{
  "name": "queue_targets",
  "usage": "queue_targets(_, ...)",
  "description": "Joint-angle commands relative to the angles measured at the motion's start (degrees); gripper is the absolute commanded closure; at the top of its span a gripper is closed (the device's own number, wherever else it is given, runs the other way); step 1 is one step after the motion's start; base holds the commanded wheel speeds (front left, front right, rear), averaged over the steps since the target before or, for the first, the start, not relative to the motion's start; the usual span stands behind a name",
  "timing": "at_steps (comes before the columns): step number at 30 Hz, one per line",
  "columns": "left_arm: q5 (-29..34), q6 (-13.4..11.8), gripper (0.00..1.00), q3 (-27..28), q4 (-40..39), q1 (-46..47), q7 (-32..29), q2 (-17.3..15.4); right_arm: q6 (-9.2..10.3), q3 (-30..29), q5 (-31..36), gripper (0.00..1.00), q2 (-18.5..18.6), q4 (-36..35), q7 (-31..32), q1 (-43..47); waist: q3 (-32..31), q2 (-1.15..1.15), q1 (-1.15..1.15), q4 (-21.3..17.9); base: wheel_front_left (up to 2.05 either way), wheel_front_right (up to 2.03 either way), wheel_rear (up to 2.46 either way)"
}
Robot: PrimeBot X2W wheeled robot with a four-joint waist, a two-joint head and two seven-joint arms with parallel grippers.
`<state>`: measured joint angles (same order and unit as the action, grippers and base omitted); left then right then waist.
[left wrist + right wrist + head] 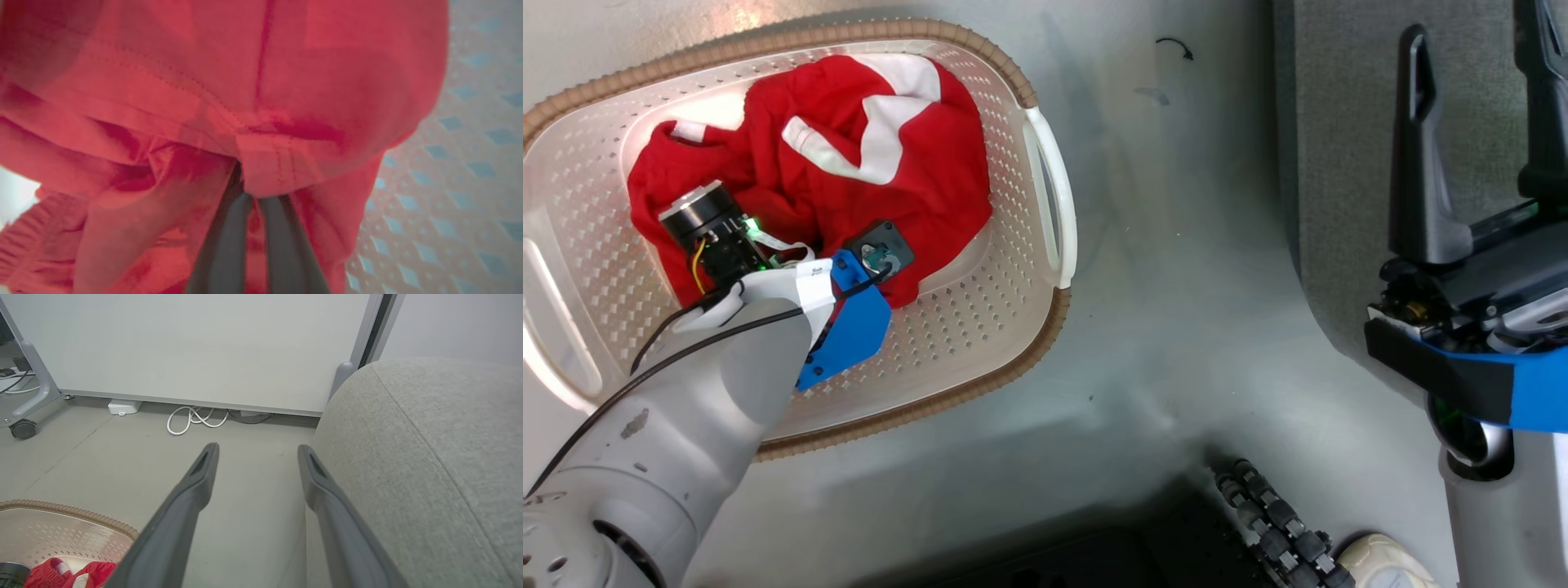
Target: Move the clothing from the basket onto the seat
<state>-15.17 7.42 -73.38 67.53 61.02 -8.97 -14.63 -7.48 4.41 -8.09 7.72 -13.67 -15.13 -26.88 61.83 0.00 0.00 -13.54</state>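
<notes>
My left claw (258, 202) clamps the soft red-and-white jersey cloth (792, 131) in the cream perforated basket (980, 327); next I should lift toward the grey fabric seat (1339, 163) at three o'clock.

Floor (1176, 286): smooth, pale grey, slightly glossy. The basket (792, 37) stands directly on it. The seat (1339, 163) meets the floor on the opposite side, well apart from the basket, with bare floor between them. A small dark curled mark (1176, 45) lies in that gap. At the far wall panel, a coiled white cable (196, 418), a white box (124, 406) and a castor (22, 428) rest on the floor.
</notes>
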Motion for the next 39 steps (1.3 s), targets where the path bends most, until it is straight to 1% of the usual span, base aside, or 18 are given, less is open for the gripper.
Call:
queue_targets(1,-0.1,0.0,1.0,-0.2,0.3,1.3,1.0,0.3,-0.03,0.0,0.3,0.0,0.0,0.1,0.0,-0.6,0.0,0.0,0.0,0.1,0.0,0.0,0.0)
queue_targets(7,-1.5,0.0,1.0,-0.2,1.2,1.5,5.5,2.0,-0.03,-0.5,0.4,0.0,0.4,0.5,0.0,-1.7,-1.9,0.0,0.0,1.4,0.0,0.0,0.0)
queue_targets(12,-4.1,0.0,1.0,-0.1,2.1,0.9,10.1,3.7,-0.03,-0.6,0.4,0.0,0.7,1.4,0.0,-1.9,-5.0,0.0,0.0,2.9,0.0,0.0,0.0)
queue_targets(22,-9.1,0.0,1.0,1.9,3.8,-2.5,20.9,7.2,-0.03,-1.1,0.5,0.0,1.2,4.3,0.0,0.2,-14.8,0.0,0.0,5.8,0.0,0.0,0.0)
queue_targets(28,-11.7,-0.2,1.0,3.9,4.3,-5.1,23.5,8.2,-0.03,-1.3,0.4,0.0,1.2,6.8,0.0,2.1,-21.8,0.0,0.0,7.2,0.0,0.0,0.0)
queue_targets(32,-13.2,-0.5,1.0,5.5,3.1,-7.0,24.2,8.4,-0.03,-1.5,0.5,0.0,0.9,8.2,0.0,4.0,-26.9,0.0,0.0,8.1,0.0,0.0,0.0)
queue_targets(33,-13.6,-0.9,1.0,6.2,2.2,-7.5,24.2,8.2,-0.03,-1.7,0.6,0.0,0.9,8.7,0.0,4.6,-28.3,0.0,0.0,8.4,0.0,0.0,0.0)
queue_targets(39,-14.4,-2.8,1.0,11.3,-6.3,-11.9,24.2,5.7,-0.03,-2.0,0.7,0.0,0.6,10.8,0.0,8.1,-35.5,0.0,0.0,9.8,0.0,0.0,0.0)
